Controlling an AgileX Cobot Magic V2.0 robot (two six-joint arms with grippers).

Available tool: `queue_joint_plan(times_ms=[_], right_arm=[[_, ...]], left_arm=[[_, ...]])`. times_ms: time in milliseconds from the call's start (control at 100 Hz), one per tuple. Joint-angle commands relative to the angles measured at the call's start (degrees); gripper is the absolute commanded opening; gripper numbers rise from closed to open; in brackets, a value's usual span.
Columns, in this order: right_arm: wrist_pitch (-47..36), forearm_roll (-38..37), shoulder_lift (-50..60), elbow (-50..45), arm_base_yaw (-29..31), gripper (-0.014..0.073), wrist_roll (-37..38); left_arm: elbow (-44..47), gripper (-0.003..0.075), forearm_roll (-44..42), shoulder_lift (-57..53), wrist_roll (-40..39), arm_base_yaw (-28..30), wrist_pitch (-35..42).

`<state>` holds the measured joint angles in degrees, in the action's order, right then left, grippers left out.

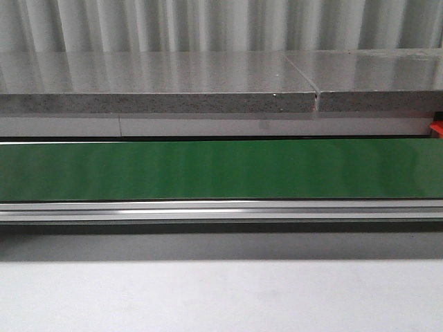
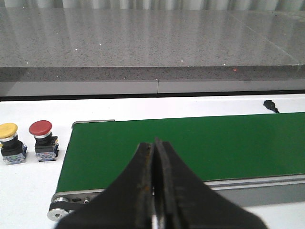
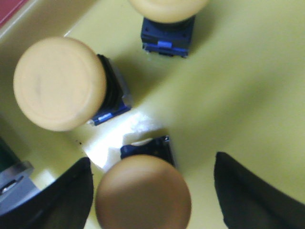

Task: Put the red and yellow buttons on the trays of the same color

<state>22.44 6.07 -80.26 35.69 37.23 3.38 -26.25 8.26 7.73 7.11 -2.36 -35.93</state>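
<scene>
While hanging low over the yellow tray, the right gripper is pointing down at a tilt with its two dark fingers spread wide, one on each side of a yellow button and apparently not touching it. Standing upright between those fingers, that button is showing its domed cap from above, with a bit of its dark blue base peeking out behind. Sitting just beyond it on the same tray, a second yellow button is leaning slightly, its black-and-blue body showing beside the cap. Lying a little farther off, a third yellow button is being cut by the picture edge, only the cap rim and blue base showing. Peeking in at one corner, beside the tray's edge, a strip of red is showing, too small to identify.

Reaching forward and nearly level over the white worktop, the left gripper is keeping its fingers pressed together with nothing between them, the tips pointing across the green conveyor belt. Resting beyond the belt's end roller, on the worktop, a red button and a fourth yellow button are standing upright just beside each other, well apart from the gripper. Running behind everything, a grey speckled ledge is spanning the scene.

Seen from the front, only the belt, its aluminium rail and the ledge are appearing; neither arm is showing.
</scene>
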Motion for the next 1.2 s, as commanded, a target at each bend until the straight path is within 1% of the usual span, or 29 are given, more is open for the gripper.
queue_joint_plan(times_ms=[0, 130, 280, 400, 570, 690, 900, 1060, 1130, 1190], right_arm=[[-2.4, -0.5, 1.6, 1.3, 0.5, 0.0562, -0.1], [-2.6, -0.3, 4.1, 1.3, 0.4, 0.0562, -0.1], [-2.9, 1.1, 9.5, 1.3, 0.2, 0.0562, -0.1], [-3.1, 1.6, 14.4, 1.3, -2.0, 0.0562, -0.1], [-3.6, 1.6, 22.0, 1.3, -8.7, 0.0562, -0.1], [-3.6, 1.6, 27.1, 1.3, -15.1, 0.0562, -0.8], [-3.8, 1.6, 35.1, 1.3, -27.2, 0.0562, -6.4], [-3.6, 1.5, 40.0, 1.3, -34.8, 0.0559, -11.0], [-3.0, 1.5, 41.4, 1.3, -37.8, 0.0538, -13.4], [-2.3, 1.5, 42.3, 1.3, -40.0, 0.0486, -15.0]], left_arm=[[-1.4, -0.0021, 0.9, 0.7, -0.1, -0.4, 4.1], [-1.4, -0.0021, 0.9, 0.7, -0.1, -0.4, 4.1], [-1.4, -0.0021, 0.9, 0.7, -0.1, -0.4, 4.1], [-1.4, -0.0021, 0.9, 0.7, -0.1, -0.4, 4.1], [-1.4, -0.0021, 0.9, 0.7, -0.1, -0.4, 4.1], [-1.4, -0.0021, 0.9, 0.7, -0.1, -0.4, 4.1], [-1.4, -0.0021, 0.9, 0.7, -0.1, -0.4, 4.1], [-1.4, -0.0021, 0.9, 0.7, -0.1, -0.4, 4.1], [-1.4, -0.0021, 0.9, 0.7, -0.1, -0.4, 4.1], [-1.4, -0.0021, 0.9, 0.7, -0.1, -0.4, 4.1]])
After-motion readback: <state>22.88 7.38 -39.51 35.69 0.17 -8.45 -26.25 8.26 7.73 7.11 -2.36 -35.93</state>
